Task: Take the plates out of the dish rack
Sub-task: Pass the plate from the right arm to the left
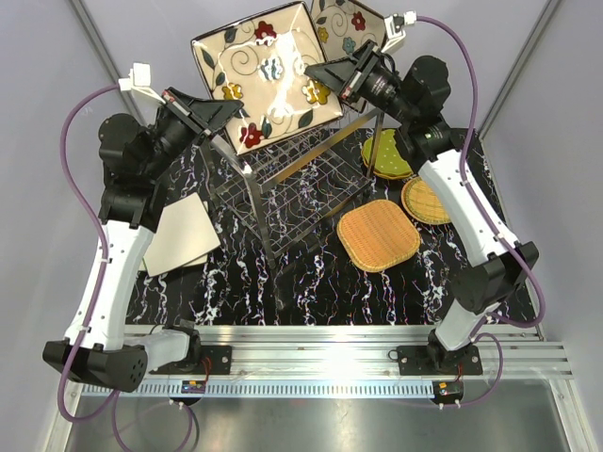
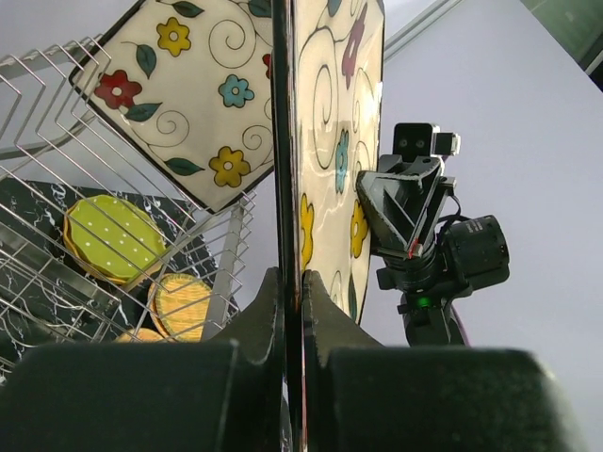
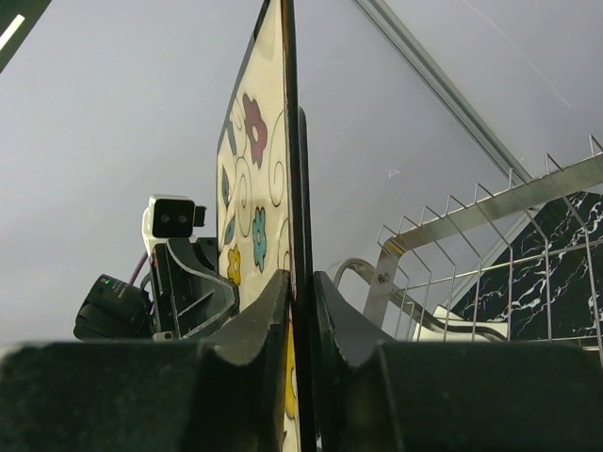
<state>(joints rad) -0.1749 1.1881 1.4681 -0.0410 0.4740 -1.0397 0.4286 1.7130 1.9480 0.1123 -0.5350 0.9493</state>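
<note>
Black white-veined tabletop (image 1: pixel 236 282) under dish rack (image 1: pixel 294 188), grey walls (image 1: pixel 38 56), aluminium front rail (image 1: pixel 320 353)

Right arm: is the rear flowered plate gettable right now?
Probably not. The right gripper is shut on one edge of the front flowered plate, with the left gripper clamped on the opposite edge, so it has no free jaws. The rear flowered plate sits close beyond it.

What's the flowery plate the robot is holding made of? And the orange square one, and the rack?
The flowery plate is probably glazed ceramic: it is glossy and catches glare. The orange square plate looks like woven wicker, with a fine basket texture. The rack is shiny metal wire.
</note>
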